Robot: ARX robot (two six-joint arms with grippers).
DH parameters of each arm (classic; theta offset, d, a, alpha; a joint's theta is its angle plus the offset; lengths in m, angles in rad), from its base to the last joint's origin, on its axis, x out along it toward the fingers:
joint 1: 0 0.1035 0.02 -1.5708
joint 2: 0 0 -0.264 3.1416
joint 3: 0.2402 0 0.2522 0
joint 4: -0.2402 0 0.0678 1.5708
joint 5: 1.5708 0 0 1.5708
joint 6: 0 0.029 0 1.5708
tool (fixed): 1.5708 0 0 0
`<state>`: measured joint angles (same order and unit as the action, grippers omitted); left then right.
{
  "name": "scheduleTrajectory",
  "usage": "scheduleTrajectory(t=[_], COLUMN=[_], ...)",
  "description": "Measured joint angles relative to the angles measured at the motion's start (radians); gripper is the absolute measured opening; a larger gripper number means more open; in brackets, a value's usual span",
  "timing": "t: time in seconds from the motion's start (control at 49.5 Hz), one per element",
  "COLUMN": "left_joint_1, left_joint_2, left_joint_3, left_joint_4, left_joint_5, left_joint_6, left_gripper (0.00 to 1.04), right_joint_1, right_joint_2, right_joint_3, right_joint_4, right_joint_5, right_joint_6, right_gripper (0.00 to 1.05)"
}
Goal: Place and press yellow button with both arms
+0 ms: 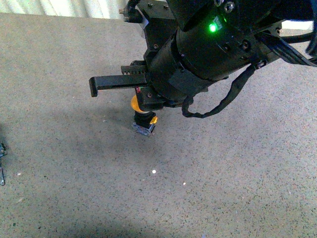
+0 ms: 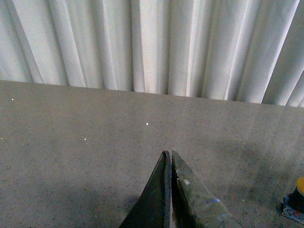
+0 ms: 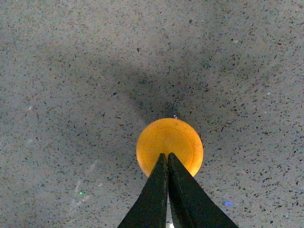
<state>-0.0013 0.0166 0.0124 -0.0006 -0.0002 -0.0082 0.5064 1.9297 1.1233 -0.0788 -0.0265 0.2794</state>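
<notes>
The yellow button (image 1: 143, 119) stands upright on the speckled grey floor, with its domed cap, black neck, greyish base and small yellow side tab. My right gripper (image 1: 142, 100) is shut and points down at a slant toward the cap. In the right wrist view its closed tips (image 3: 167, 156) lie over the middle of the round yellow cap (image 3: 169, 137); I cannot tell whether they touch it. My left gripper (image 2: 168, 154) is shut and empty, low over bare floor. The button (image 2: 297, 202) shows only at the edge of the left wrist view, well off to one side.
The bulky dark right arm (image 1: 213, 44) with its green light fills the upper middle and right of the front view. A white pleated curtain (image 2: 152, 42) hangs beyond the floor's far edge. A small dark part (image 1: 2, 163) shows at the left edge.
</notes>
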Motion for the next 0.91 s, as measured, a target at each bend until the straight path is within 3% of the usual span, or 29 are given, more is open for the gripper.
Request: scheduleTrajectory(t=[0.303,0.484,0.787,0.908], left_joint_1=[0.0,0.0,0.0,0.0], left_joint_2=[0.0,0.0,0.0,0.0], left_joint_3=[0.0,0.0,0.0,0.0], left_joint_4=[0.0,0.0,0.0,0.0], left_joint_5=[0.0,0.0,0.0,0.0], left_joint_6=[0.0,0.0,0.0,0.0], left_gripper=[0.01,0.01,0.01,0.01], right_joint_1=[-0.005,-0.014,-0.13,-0.159], right_joint_2=[0.031,0.023,-0.237,-0.351], right_joint_3=[0.013,-0.003,-0.098,-0.155], right_joint_4=[-0.006,0.075,0.142,0.165], right_joint_5=[-0.012,-0.027,0.005,0.0], right_joint_6=[0.048,0.085,0.129,0.123], right_gripper=[0.01,0.01,0.02,0.18])
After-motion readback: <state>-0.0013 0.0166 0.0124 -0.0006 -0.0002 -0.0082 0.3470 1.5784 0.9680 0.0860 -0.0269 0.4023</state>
